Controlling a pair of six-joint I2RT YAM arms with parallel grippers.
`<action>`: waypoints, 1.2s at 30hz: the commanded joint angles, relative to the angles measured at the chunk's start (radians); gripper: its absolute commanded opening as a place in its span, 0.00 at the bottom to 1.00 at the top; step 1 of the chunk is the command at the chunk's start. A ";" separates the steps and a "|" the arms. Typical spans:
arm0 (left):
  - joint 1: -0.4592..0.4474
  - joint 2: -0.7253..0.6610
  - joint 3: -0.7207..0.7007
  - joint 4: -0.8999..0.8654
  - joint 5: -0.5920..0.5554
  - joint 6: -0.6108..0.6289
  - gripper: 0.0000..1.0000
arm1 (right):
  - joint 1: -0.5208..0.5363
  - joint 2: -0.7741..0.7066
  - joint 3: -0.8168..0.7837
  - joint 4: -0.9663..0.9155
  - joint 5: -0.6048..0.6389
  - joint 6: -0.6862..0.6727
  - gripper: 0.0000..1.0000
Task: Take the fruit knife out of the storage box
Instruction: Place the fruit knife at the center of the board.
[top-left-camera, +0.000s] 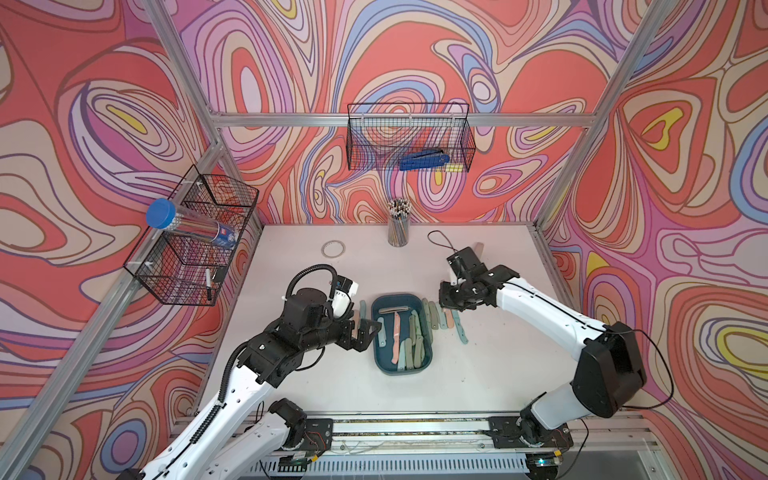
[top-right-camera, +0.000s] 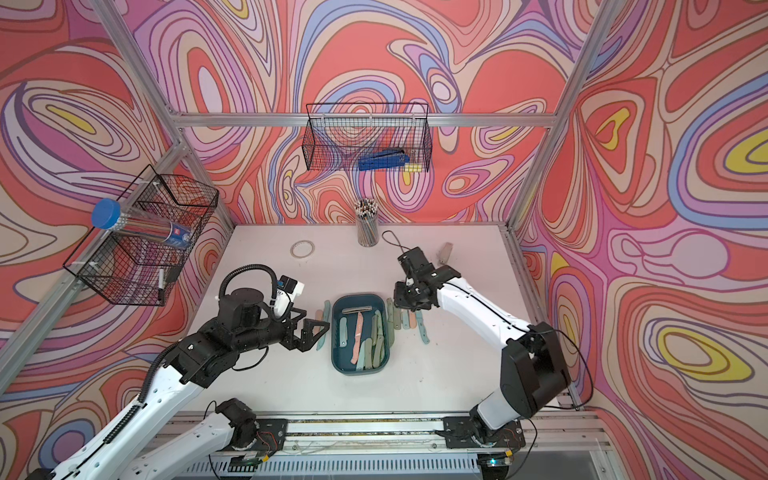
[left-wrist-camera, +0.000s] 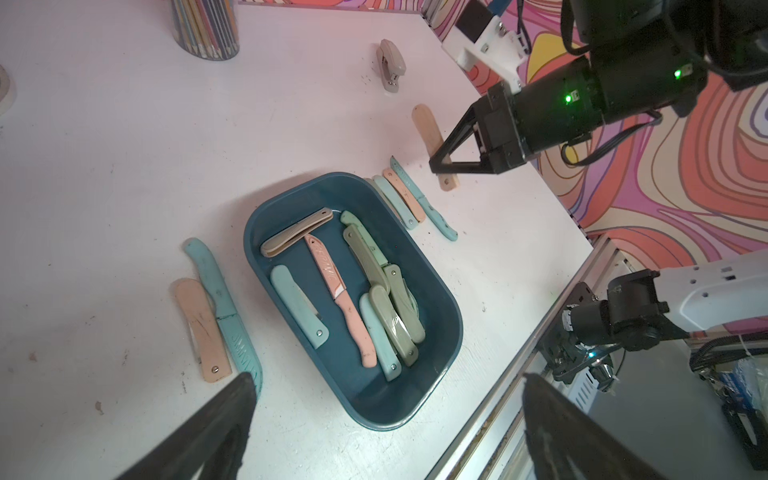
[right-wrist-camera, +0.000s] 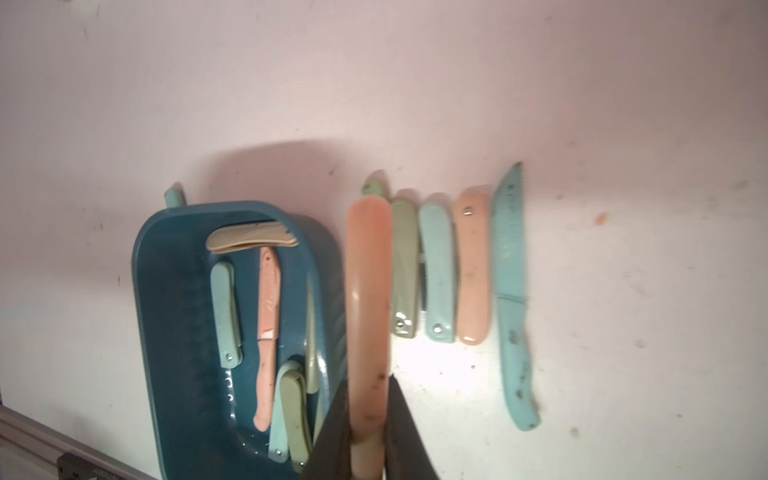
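Note:
The storage box (top-left-camera: 377, 332) (right-wrist-camera: 145, 291), a dark teal tub, lies mid-table in both top views and holds several folded fruit knives plus a pink sheathed one (left-wrist-camera: 332, 270). My right gripper (right-wrist-camera: 368, 415) (top-left-camera: 445, 300) is shut on a peach folded fruit knife (right-wrist-camera: 370, 291) (left-wrist-camera: 428, 124), held above the table just right of the box, over a row of knives (right-wrist-camera: 436, 270). My left gripper (left-wrist-camera: 388, 376) (top-left-camera: 368, 330) hangs open at the box's left side with nothing between its fingers.
A teal knife (left-wrist-camera: 220, 307) and a peach one (left-wrist-camera: 199, 328) lie left of the box. Farther back are a pencil cup (top-left-camera: 398, 228), a tape ring (top-left-camera: 333, 249) and a stapler. Wire baskets (top-left-camera: 409, 137) (top-left-camera: 195, 241) hang on the walls.

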 joint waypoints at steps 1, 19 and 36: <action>-0.003 0.010 0.011 0.021 0.054 0.005 1.00 | -0.110 -0.036 -0.069 0.010 -0.063 -0.076 0.15; -0.006 0.020 0.018 0.008 0.032 0.008 1.00 | -0.272 0.237 -0.118 0.066 -0.143 -0.221 0.20; -0.006 0.013 0.017 0.006 0.017 0.009 1.00 | -0.272 0.303 -0.110 0.108 -0.179 -0.212 0.20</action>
